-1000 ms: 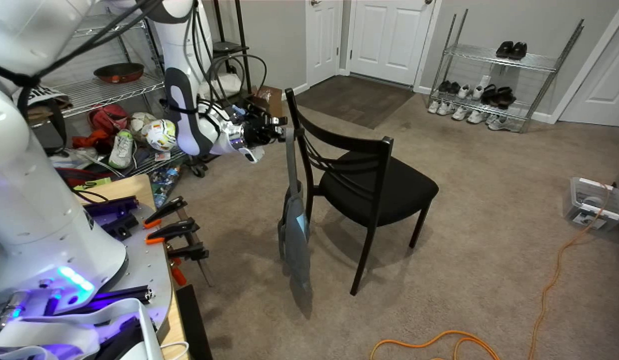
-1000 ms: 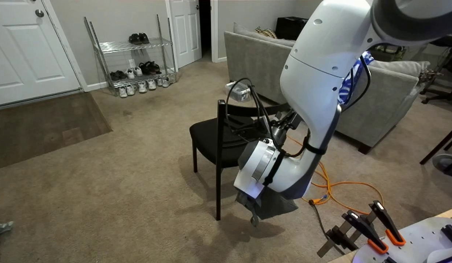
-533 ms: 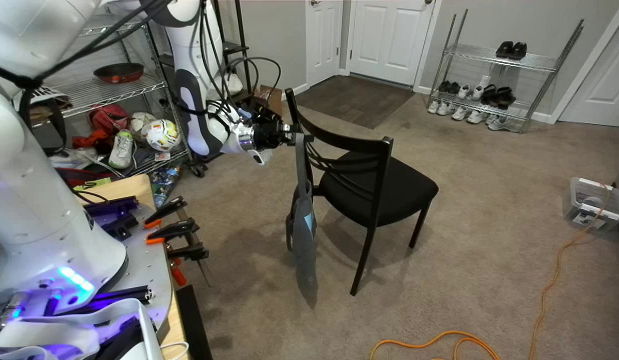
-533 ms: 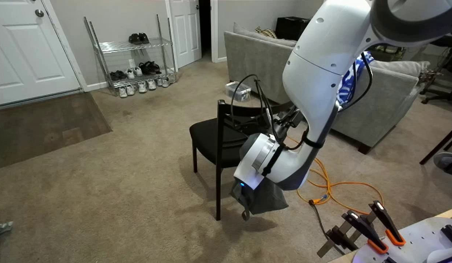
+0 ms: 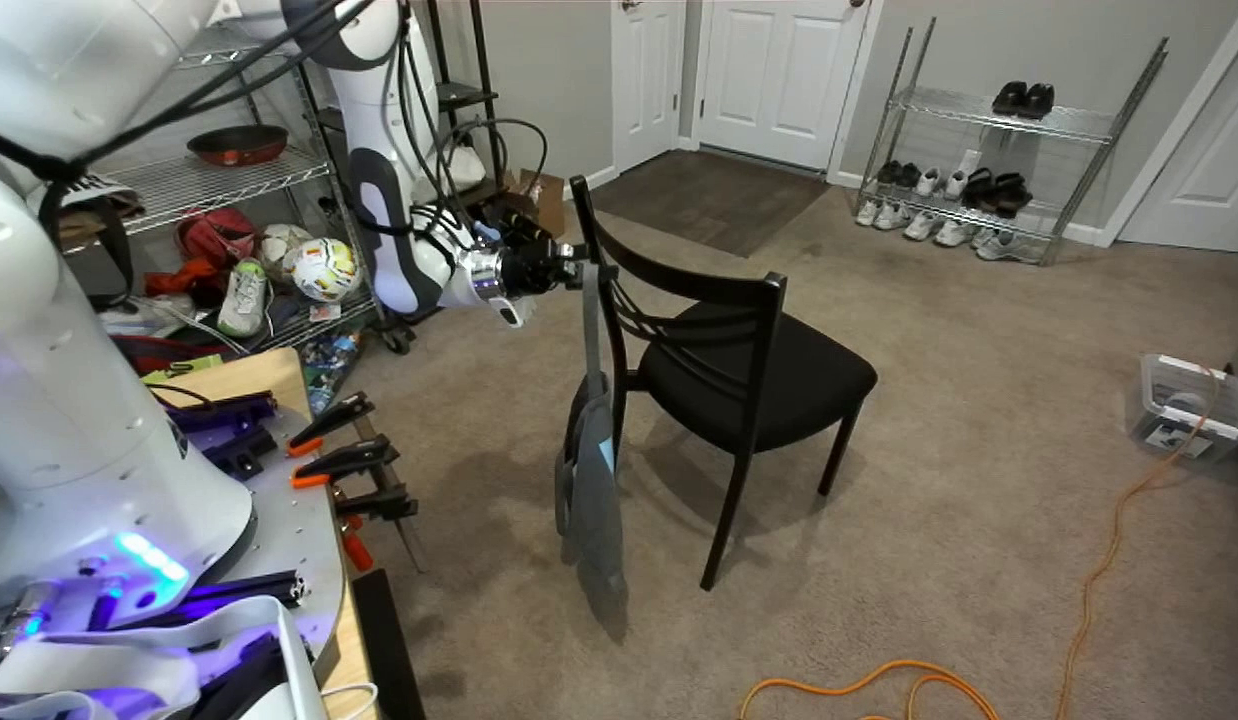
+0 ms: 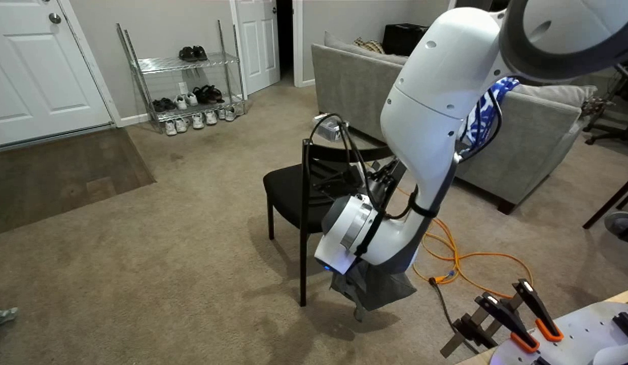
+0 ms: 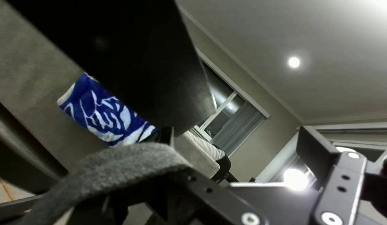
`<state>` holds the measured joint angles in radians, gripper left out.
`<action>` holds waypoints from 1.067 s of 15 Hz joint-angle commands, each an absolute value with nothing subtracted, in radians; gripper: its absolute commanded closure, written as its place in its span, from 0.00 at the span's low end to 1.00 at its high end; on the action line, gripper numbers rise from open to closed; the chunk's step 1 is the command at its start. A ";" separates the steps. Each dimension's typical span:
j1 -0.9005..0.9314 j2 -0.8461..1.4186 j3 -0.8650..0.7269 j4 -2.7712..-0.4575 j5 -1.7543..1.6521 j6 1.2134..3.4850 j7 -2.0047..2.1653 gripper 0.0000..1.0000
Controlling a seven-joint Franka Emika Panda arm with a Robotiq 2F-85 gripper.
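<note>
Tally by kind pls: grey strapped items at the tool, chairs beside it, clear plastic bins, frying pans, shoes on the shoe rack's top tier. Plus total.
Grey strapped item at the tool: 1
Black chair beside the tool: 1
Clear plastic bin: 1
Frying pan: 1
Black shoes on the top tier of the shoe rack: 2
Total: 6

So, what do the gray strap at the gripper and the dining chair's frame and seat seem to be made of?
Gray strap: probably woven fabric, matte; fuzzy surface in the wrist view.
Chair frame: smooth, faint sheen, perhaps painted metal or wood.
Chair seat: probably upholstered fabric, dull black without highlights.
</note>
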<state>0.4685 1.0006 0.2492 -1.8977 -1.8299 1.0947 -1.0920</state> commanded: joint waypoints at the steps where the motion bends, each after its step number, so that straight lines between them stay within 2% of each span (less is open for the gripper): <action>1: 0.534 1.016 0.269 -1.908 -1.886 1.114 -1.089 0.00; 10: 0.490 0.886 0.310 -2.130 -1.948 1.352 -0.885 0.00; 16: 0.464 0.752 0.309 -2.275 -1.970 1.385 -0.850 0.00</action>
